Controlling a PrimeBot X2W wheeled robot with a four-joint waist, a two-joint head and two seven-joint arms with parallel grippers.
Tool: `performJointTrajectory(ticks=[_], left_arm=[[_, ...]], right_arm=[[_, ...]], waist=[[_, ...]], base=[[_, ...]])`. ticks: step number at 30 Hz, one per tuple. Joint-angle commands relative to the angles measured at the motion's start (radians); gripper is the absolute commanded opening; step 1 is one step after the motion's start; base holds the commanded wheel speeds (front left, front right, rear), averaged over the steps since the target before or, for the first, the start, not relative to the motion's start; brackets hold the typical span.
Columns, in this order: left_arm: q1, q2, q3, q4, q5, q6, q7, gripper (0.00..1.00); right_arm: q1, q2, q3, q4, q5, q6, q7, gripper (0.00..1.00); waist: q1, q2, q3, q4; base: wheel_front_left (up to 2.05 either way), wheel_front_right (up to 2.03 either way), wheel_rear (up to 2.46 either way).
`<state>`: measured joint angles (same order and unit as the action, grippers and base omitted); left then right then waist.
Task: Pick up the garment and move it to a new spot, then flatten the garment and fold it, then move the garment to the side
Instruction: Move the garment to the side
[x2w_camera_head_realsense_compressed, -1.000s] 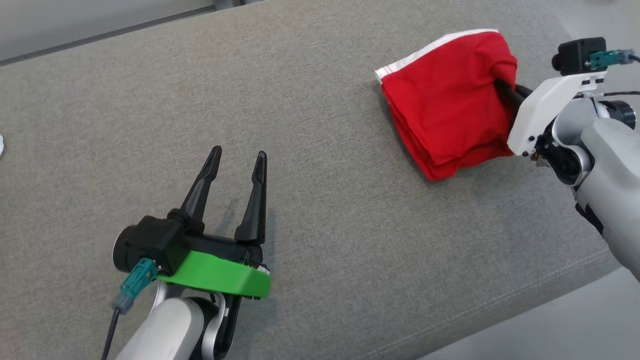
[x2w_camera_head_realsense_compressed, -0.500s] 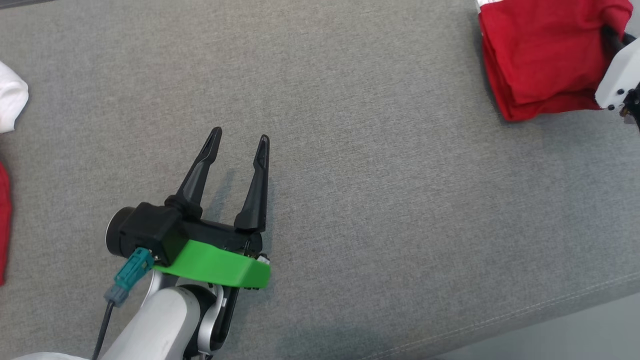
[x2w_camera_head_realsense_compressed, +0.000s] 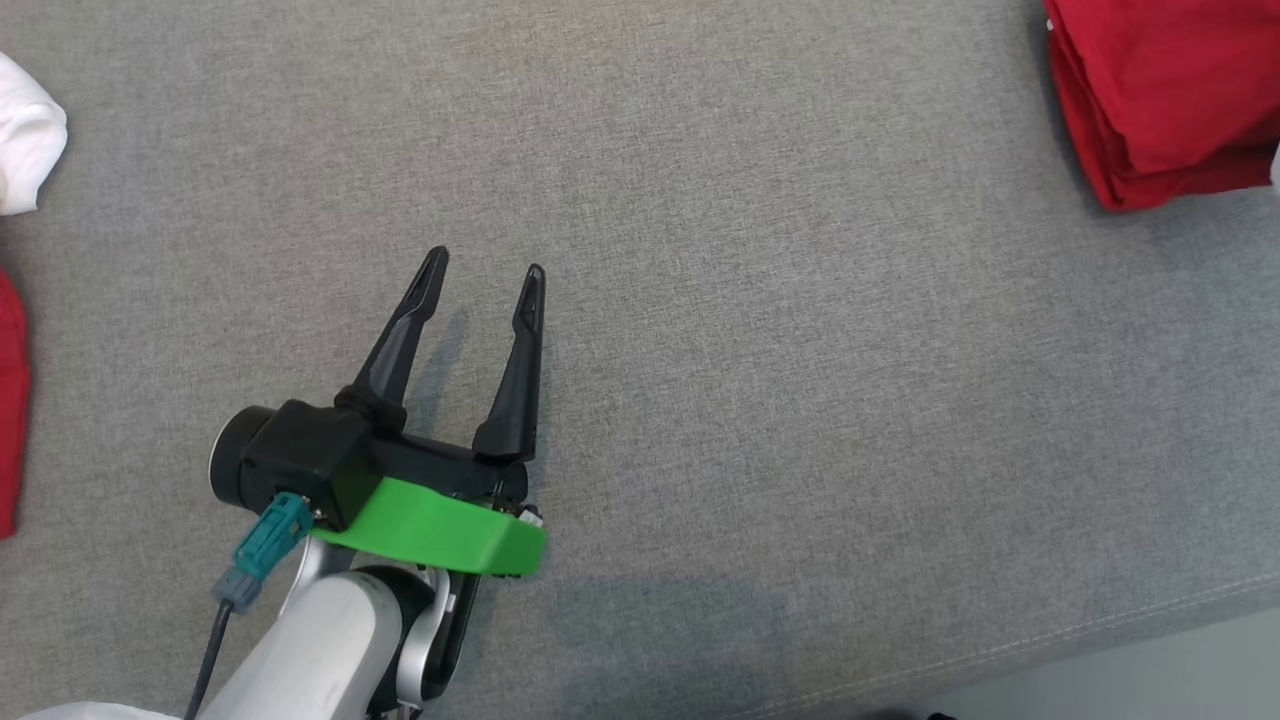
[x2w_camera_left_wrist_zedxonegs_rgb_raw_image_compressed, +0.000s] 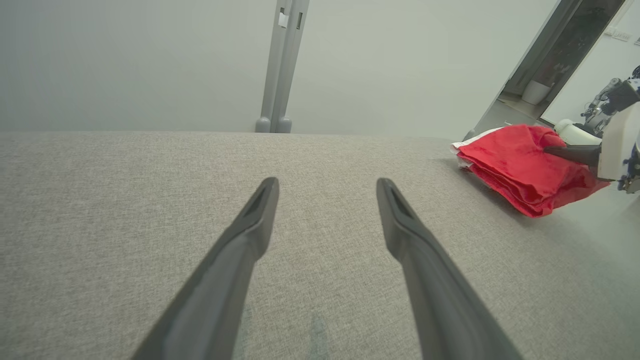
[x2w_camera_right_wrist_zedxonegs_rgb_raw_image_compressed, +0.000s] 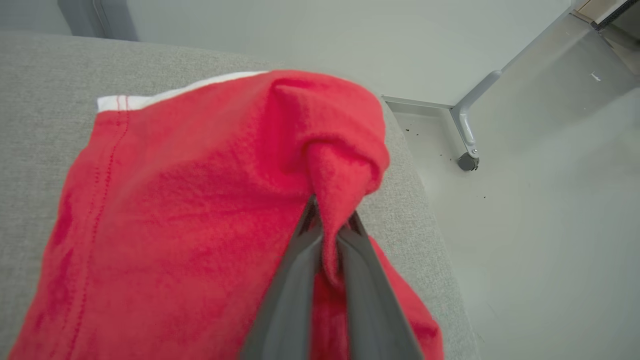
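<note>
The garment (x2w_camera_head_realsense_compressed: 1160, 90) is a folded red cloth with a white edge, lying at the far right of the grey cushion (x2w_camera_head_realsense_compressed: 750, 350). In the right wrist view my right gripper (x2w_camera_right_wrist_zedxonegs_rgb_raw_image_compressed: 330, 216) is shut on a bunched fold of the garment (x2w_camera_right_wrist_zedxonegs_rgb_raw_image_compressed: 190, 200), near the cushion's right end. The left wrist view shows the garment (x2w_camera_left_wrist_zedxonegs_rgb_raw_image_compressed: 515, 165) at the right with the right gripper (x2w_camera_left_wrist_zedxonegs_rgb_raw_image_compressed: 550, 149) reaching into it. My left gripper (x2w_camera_head_realsense_compressed: 485, 270) hovers open over bare cushion at the lower left, far from the garment, with nothing between its fingers (x2w_camera_left_wrist_zedxonegs_rgb_raw_image_compressed: 250, 225).
A white cloth (x2w_camera_head_realsense_compressed: 25, 135) and a red cloth (x2w_camera_head_realsense_compressed: 8, 400) lie at the cushion's left edge. The cushion's front seam (x2w_camera_head_realsense_compressed: 1100, 625) runs along the lower right. Beyond the right end is pale floor with a wheeled metal leg (x2w_camera_right_wrist_zedxonegs_rgb_raw_image_compressed: 467, 160).
The head camera has swung left: the garment now sits at the picture's top right corner, and the white and red cloths have come in at the left. The left gripper stays open.
</note>
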<state>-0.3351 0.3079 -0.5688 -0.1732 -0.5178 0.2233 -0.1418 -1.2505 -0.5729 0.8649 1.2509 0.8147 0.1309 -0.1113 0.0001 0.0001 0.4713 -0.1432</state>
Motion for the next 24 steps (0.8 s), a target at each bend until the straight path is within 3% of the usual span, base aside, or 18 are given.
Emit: performJointTrajectory(ticks=[1,2,3,11,24], left_arm=[[-0.018,0.01,0.001,-0.005,0.005,0.004,0.004,1.0],[-0.018,0.011,0.001,-0.006,0.006,0.005,0.005,1.0],[-0.017,0.013,0.002,-0.007,0.007,0.006,0.007,1.0],[-0.022,0.018,0.0,-0.014,0.009,0.013,0.013,1.0],[-0.01,0.016,0.005,0.002,-0.01,0.014,-0.003,1.0]], right_arm=[[-0.015,-0.005,0.0,0.012,-0.009,0.0,-0.018,0.41],[-0.016,-0.002,-0.001,0.018,-0.016,0.0,-0.029,0.77],[-0.02,-0.002,-0.003,0.023,-0.024,0.0,-0.042,1.0],[0.012,-0.03,-0.025,0.039,-0.084,0.0,-0.06,1.0],[0.019,0.003,-0.081,0.039,-0.156,0.0,-0.106,1.0]], waist=[[-0.0001,-0.0001,0.005,0.003],[-0.0001,-0.0001,0.007,0.003],[-0.0001,-0.0001,0.009,0.003],[-0.0001,-0.0001,0.012,-0.002],[-0.0001,-0.0001,-0.049,-0.013]], base=[[0.0,0.0,0.0],[0.0,0.0,0.0],[0.0,0.0,0.0],[0.0,0.0,0.0],[0.0,0.0,0.0]])
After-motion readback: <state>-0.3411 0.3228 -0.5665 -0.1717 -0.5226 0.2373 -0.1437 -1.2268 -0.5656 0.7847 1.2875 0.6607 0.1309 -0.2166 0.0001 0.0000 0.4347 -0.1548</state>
